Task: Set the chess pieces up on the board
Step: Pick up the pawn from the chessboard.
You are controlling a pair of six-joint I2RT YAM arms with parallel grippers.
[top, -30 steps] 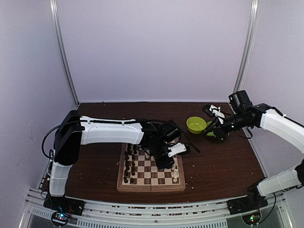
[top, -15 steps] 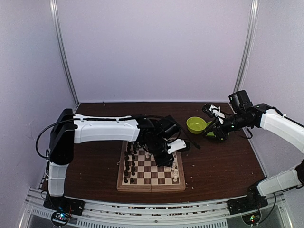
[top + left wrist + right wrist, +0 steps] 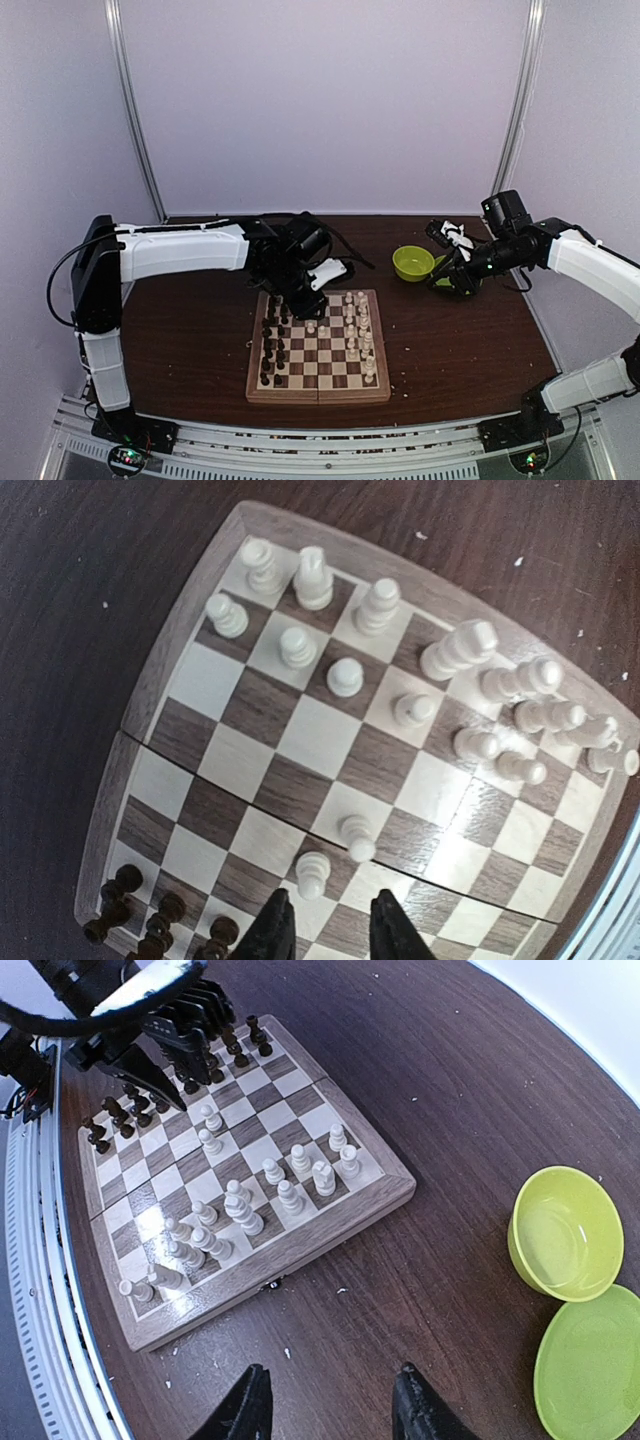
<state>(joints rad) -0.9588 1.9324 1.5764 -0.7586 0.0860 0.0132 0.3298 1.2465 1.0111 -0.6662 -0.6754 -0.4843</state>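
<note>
The board [image 3: 318, 397] lies in the middle of the table, also seen in the left wrist view [image 3: 165, 675] and the right wrist view [image 3: 340, 1210]. Cream-white chess pieces [image 3: 360, 330] stand along its right side, and dark ones [image 3: 272, 345] along its left. Two white pawns [image 3: 312, 873] stand apart near the centre seam. My left gripper [image 3: 302, 300] hovers over the board's back-left part; its fingers [image 3: 275, 935] are spread, open and empty. My right gripper [image 3: 335, 1410] hangs open over bare table right of the board, near the bowl [image 3: 413, 262].
A green bowl [image 3: 565, 1230] and a green plate [image 3: 590, 1370] sit at the back right of the table. Tiny white crumbs [image 3: 287, 1352] dot the dark wood around the board. Purple walls enclose the table on three sides.
My left arm has pulled back from the board's right side toward the back left, and its jaws have opened. The white pieces it covered now show. The right arm has not moved.
</note>
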